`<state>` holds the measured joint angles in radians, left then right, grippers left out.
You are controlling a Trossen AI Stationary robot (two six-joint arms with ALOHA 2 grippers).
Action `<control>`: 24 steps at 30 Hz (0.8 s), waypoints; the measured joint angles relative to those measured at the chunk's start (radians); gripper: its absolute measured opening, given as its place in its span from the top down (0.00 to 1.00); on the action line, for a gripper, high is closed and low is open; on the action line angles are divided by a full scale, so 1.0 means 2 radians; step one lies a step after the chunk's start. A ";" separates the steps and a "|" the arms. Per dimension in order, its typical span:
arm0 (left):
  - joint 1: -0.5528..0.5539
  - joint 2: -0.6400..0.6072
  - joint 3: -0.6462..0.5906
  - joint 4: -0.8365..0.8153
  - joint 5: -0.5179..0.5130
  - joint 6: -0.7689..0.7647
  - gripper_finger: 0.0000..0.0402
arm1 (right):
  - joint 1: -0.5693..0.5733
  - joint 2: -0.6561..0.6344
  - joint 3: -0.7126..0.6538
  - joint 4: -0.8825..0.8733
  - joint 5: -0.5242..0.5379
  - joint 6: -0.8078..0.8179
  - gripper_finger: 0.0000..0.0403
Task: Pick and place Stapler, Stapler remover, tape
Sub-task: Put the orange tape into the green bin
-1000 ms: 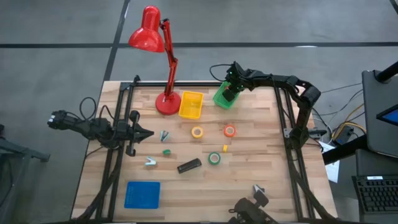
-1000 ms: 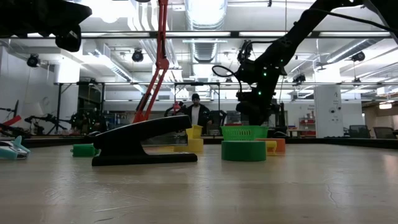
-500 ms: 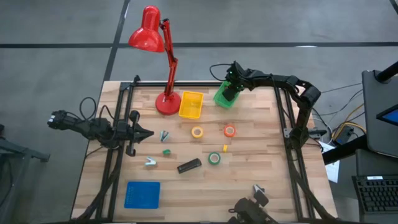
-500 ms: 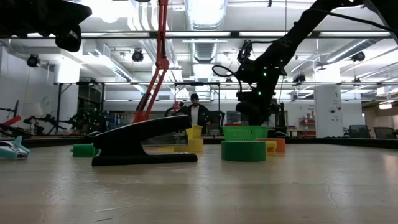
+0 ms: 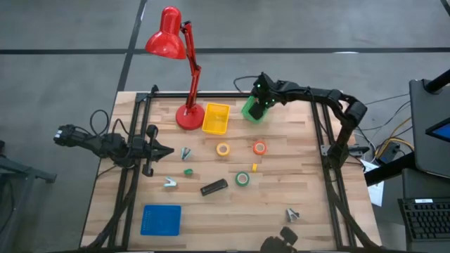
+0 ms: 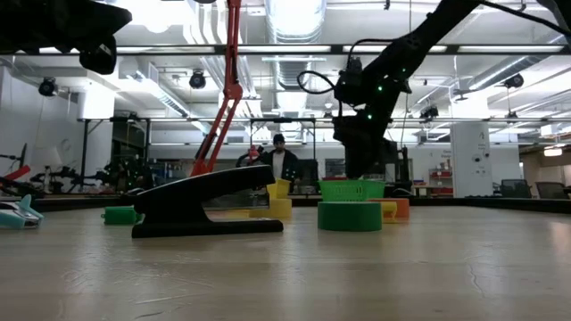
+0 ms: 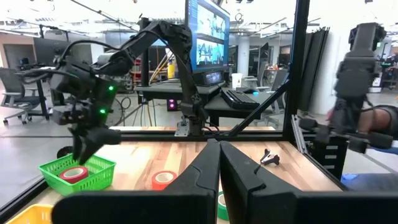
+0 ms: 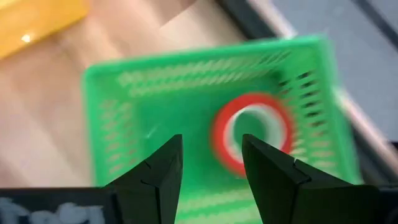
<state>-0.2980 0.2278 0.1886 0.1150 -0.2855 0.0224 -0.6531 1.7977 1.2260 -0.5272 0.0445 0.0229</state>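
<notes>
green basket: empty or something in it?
Not empty. A red tape roll lies flat inside the green basket. The open right gripper hangs just above it, holding nothing.

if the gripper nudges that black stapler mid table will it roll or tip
The stapler probably slides rather than rolls: it is a long bar whose flat base rests on the table. Tipping seems unlikely, since it sits low. Pushed near one end, it would likely pivot.

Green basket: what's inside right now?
One red tape roll lies on the floor of the green basket, seen between the right gripper's open fingers. In the high view the gripper hides the basket's inside, so nothing more can be confirmed there.
</notes>
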 joint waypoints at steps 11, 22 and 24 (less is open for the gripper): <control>0.000 0.000 0.000 0.000 0.000 0.000 0.96 | 0.104 -0.029 -0.017 -0.057 0.000 -0.013 0.65; 0.000 0.000 0.000 0.000 0.000 0.000 0.96 | 0.176 -0.149 -0.087 -0.056 -0.010 -0.014 0.70; 0.000 0.000 0.000 0.000 0.000 0.000 0.96 | 0.191 -0.167 -0.113 -0.042 -0.015 -0.005 0.70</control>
<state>-0.2979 0.2276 0.1884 0.1150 -0.2855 0.0223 -0.2718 1.4632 1.0003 -0.6102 0.0151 0.0129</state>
